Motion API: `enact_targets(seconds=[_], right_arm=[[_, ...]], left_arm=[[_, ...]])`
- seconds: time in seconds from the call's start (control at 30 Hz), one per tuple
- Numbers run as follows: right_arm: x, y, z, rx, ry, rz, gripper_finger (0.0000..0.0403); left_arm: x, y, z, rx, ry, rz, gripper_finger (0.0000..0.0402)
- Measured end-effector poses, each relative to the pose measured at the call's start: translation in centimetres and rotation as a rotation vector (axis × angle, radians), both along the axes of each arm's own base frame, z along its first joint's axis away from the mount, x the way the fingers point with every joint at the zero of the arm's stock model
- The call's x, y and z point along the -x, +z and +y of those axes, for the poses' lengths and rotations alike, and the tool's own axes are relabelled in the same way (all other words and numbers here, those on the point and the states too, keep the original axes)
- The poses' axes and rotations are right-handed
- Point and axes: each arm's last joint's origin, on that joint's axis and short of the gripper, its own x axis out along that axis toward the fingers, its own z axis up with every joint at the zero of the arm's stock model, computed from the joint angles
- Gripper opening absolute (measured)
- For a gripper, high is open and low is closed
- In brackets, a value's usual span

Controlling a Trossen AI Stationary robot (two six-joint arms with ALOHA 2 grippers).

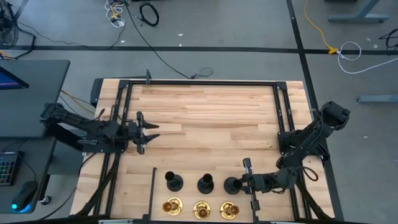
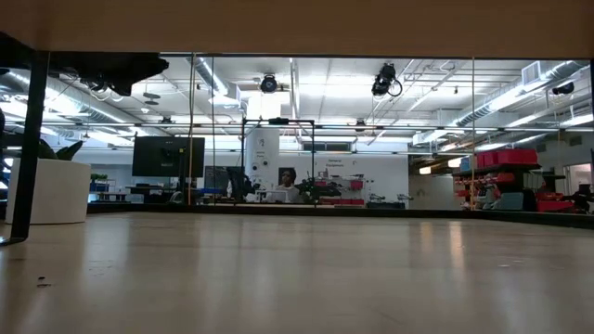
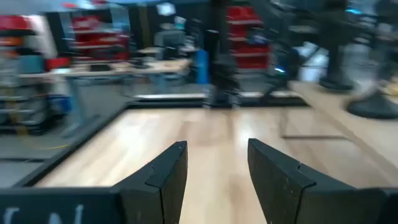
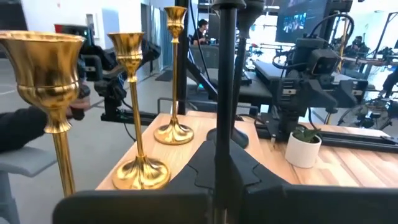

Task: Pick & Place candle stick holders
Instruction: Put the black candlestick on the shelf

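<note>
Three matte black candle stick holders [image 1: 173, 182] [image 1: 205, 183] [image 1: 231, 185] stand in a row near the table's near edge. Three brass-gold ones [image 1: 171, 206] [image 1: 201, 210] [image 1: 229, 210] stand in a row nearer still. The gold ones show tall in the right wrist view [image 4: 134, 106]. My right gripper [image 1: 239, 184] is shut on the rightmost black holder [image 4: 224, 74]. My left gripper [image 1: 148, 130] hovers open and empty at the table's left side, and it also shows in the left wrist view [image 3: 214, 180]. My right gripper pinches the rightmost black holder's thin stem [image 4: 224, 118] between its two fingers. The fingers come level from the table's right side and lie across the stem. The holder stands upright in line with the other two; whether its base rests on the table I cannot tell.
A small white pot with a green plant [image 4: 303, 146] stands on the table toward the left arm; it also shows in the low view [image 2: 42, 190]. A black frame [image 1: 205, 83] runs around the wooden tabletop. Bare wood [image 1: 211, 118] lies between the arms.
</note>
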Motion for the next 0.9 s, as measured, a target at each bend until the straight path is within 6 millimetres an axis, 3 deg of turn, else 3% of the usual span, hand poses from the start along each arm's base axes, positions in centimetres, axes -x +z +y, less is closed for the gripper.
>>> enact_targets(seconds=[0.53,0.9], right_arm=[[-1.4,-1.4,-0.3,-0.047,0.019,-0.029,0.0005],[-1.3,-1.4,-0.2,-0.023,0.016,-0.030,0.0015]], left_arm=[[0.3,-0.6,0.0,0.006,-0.031,0.040,0.0170],[0.4,-0.9,0.1,0.008,0.018,0.068,0.0170]])
